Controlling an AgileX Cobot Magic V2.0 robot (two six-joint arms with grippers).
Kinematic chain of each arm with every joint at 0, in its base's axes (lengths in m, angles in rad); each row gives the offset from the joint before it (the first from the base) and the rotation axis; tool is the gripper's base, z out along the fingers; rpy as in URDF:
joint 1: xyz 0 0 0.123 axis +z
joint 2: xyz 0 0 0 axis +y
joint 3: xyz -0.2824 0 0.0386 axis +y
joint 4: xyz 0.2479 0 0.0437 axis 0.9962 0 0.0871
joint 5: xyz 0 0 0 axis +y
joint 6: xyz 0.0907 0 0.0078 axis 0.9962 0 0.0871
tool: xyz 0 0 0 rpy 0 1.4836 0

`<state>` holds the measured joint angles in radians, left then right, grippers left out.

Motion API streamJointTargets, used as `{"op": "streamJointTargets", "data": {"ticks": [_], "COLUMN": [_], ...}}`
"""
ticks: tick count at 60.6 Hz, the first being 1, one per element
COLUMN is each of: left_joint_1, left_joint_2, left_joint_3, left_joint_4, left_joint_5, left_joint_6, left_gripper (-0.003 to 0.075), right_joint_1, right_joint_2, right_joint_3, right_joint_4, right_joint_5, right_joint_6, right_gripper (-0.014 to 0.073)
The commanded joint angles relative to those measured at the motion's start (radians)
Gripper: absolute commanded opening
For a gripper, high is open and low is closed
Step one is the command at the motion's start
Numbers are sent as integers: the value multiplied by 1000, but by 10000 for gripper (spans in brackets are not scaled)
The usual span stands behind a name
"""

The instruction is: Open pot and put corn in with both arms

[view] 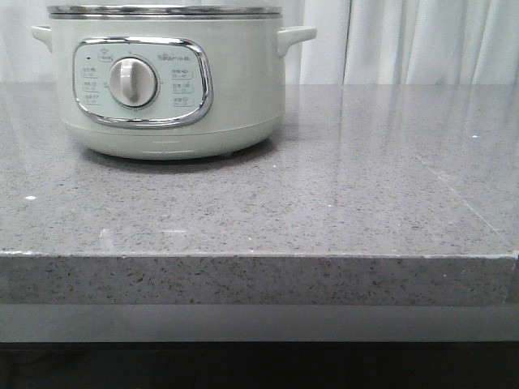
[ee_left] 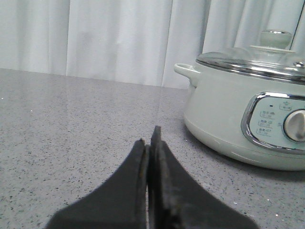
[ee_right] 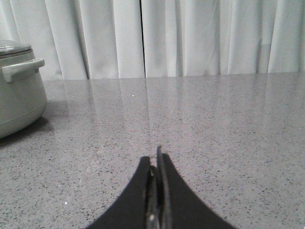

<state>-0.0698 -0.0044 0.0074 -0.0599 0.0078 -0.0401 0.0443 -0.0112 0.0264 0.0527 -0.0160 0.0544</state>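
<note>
The pale grey-green pot (view: 170, 89) stands at the back left of the grey stone counter (view: 340, 203), its dial (view: 132, 81) facing me. In the left wrist view the pot (ee_left: 228, 119) wears a glass lid (ee_left: 252, 59) with a round knob (ee_left: 274, 38). My left gripper (ee_left: 148, 138) is shut and empty, low over the counter, apart from the pot. My right gripper (ee_right: 153, 160) is shut and empty over bare counter, with the pot's side handle (ee_right: 21, 69) far off at the view's edge. The corn is out of view. Neither gripper shows in the front view.
White curtains (view: 405, 40) hang behind the counter. The counter's front edge (view: 259, 258) runs across the front view, with a dark gap below it.
</note>
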Motion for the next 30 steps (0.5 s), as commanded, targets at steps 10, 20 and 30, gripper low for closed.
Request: {"op": "streamJointTargets", "data": {"ticks": [10, 20, 30], "left_joint_1": [3, 3, 3], "left_joint_2": [-17, -17, -17], "left_joint_3": [5, 5, 5], "left_joint_4": [-1, -1, -1], "left_joint_5": [-82, -82, -82], "left_joint_6": [-7, -7, -7], "left_gripper": [-20, -20, -20], "right_joint_1": [-18, -50, -50], "right_joint_2": [-23, -23, -23], "right_joint_3": [0, 0, 0], "right_joint_4": [-11, -11, -11], "right_joint_5": [-95, -95, -95], "right_joint_6": [1, 1, 1], "right_gripper": [-67, -67, -67]}}
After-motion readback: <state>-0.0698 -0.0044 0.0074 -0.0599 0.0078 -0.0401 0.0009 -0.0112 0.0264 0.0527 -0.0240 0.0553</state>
